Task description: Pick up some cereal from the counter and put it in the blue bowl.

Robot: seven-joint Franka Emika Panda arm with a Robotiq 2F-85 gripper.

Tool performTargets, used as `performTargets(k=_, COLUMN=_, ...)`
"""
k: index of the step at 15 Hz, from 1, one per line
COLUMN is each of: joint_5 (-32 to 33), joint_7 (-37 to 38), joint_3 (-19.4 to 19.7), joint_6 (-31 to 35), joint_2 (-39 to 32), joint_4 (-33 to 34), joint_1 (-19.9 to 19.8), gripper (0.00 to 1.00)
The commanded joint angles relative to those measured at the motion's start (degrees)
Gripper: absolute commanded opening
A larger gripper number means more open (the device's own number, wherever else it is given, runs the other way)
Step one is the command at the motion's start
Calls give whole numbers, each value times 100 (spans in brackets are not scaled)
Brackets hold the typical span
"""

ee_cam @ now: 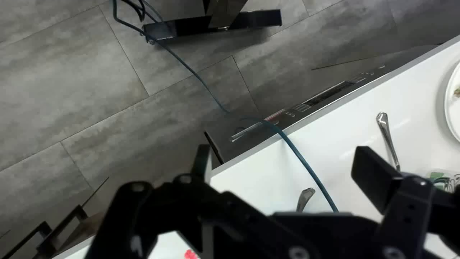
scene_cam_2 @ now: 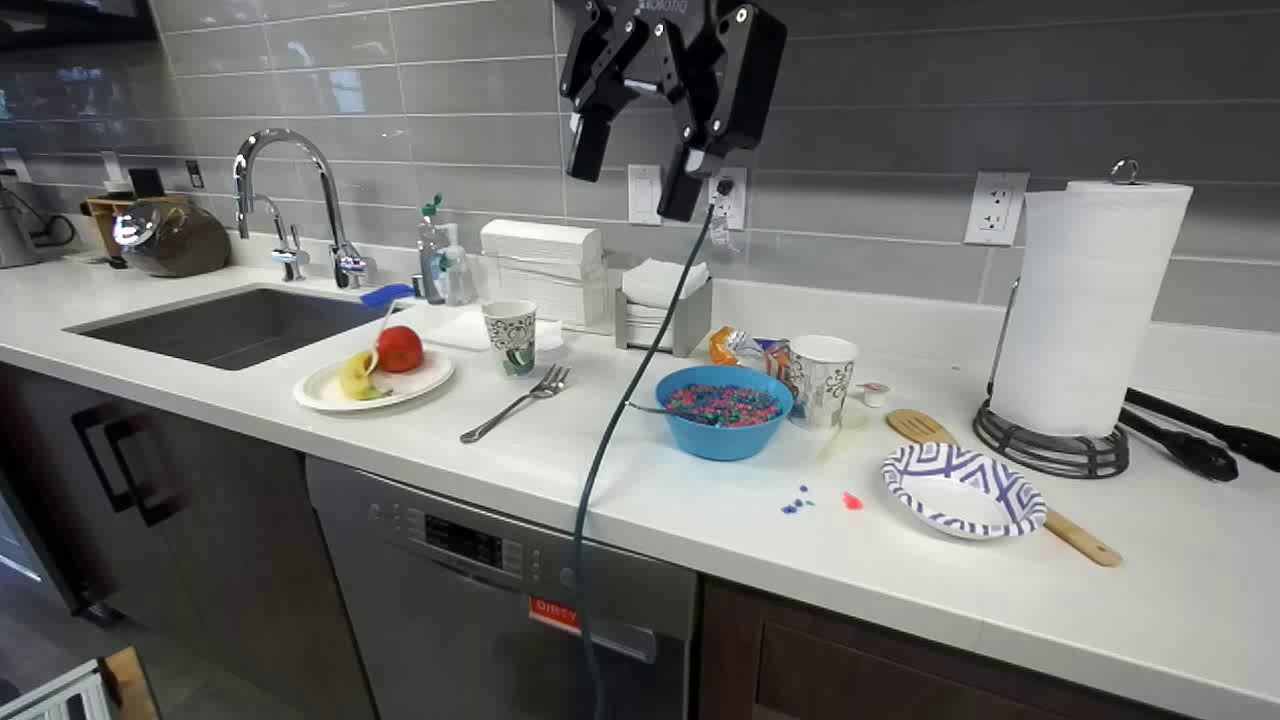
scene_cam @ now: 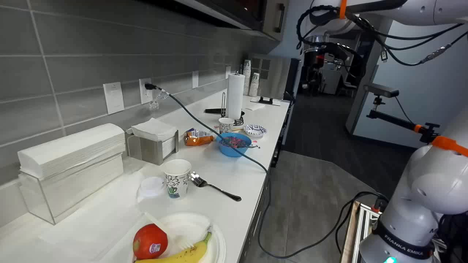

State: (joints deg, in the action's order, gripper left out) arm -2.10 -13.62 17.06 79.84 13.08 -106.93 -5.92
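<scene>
- Gripper (scene_cam_2: 630, 192): raised above the counter (scene_cam_2: 720, 512), jaws wide apart, grasping nothing.
- Blue bowl (scene_cam_2: 722, 440): upright on the counter, holding multicoloured cereal (scene_cam_2: 725, 405).
- Loose cereal pieces (scene_cam_2: 852, 501), blue and pink: on the counter, near the blue bowl and the patterned bowl (scene_cam_2: 965, 505).

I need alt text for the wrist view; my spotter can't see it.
The open gripper, nothing in its grasp, shows against the front edge of the white counter. A blue-green cable crosses that edge toward the gray floor, passing between a fork and another metal handle. What looks like pink cereal peeks out at the bottom, left of center.
</scene>
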Motion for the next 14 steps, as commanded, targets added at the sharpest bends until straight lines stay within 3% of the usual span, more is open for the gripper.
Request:
performTargets(k=1, joint_5=-26, joint_7=-32, joint_3=-127, joint_6=-19, joint_2=-22, joint_4=23, joint_1=-152, gripper=100)
performTargets(k=12, joint_5=-26, joint_7=-32, joint_3=-128, joint_6=-19, joint_2=-22, joint_4=23, joint_1=-152, gripper=100)
performTargets(k=14, joint_5=-137, joint_7=434, joint_3=-177, joint_6=260, joint_2=-149, joint_4=-6, joint_1=-203, gripper=100)
